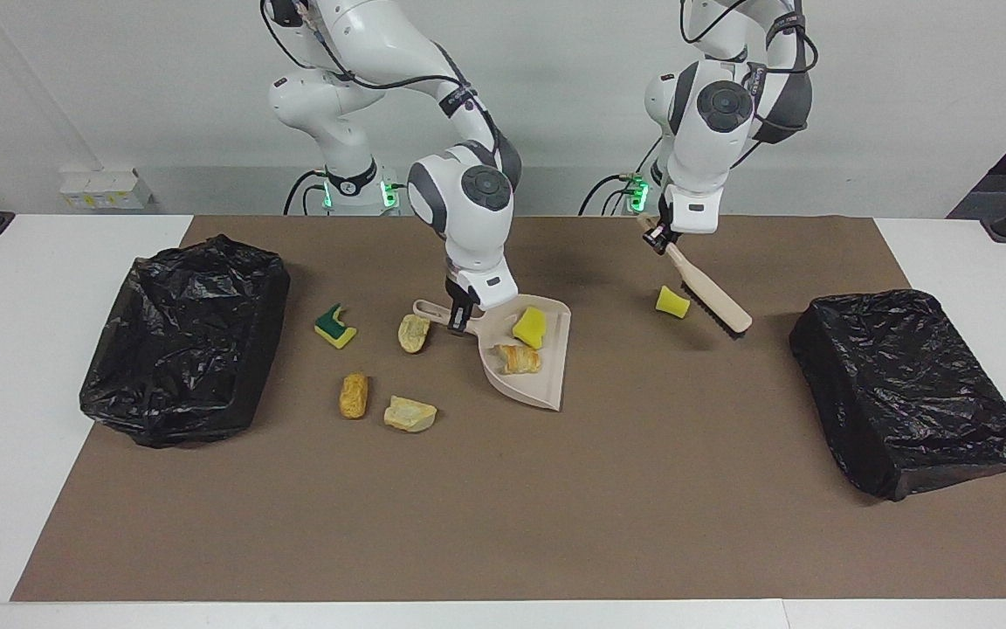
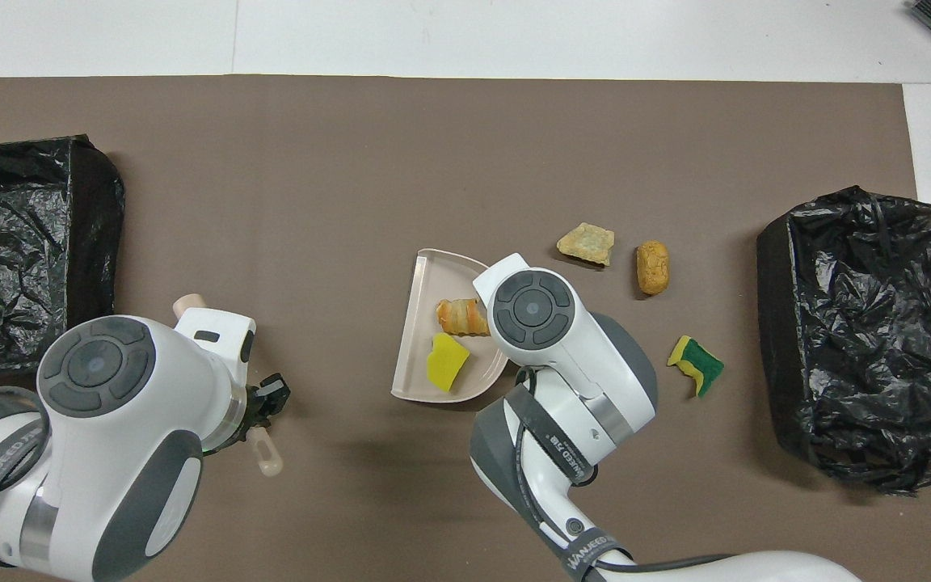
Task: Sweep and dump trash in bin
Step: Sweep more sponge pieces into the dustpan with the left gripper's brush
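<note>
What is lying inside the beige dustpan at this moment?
Two pieces lie in the dustpan: a yellow sponge piece and a golden-brown pastry chunk. Seen from overhead, the right arm covers the pan's handle end, but the facing view shows nothing more there.

Seven trash bits. Yellow sponge piece and flaky pastry chunk lie in the dustpan. At its 9 o'clock in the facing view: bread chunk, green-and-yellow sponge, golden roll, pale, probably bread, wedge. Lone yellow sponge at 3 o'clock.
</note>
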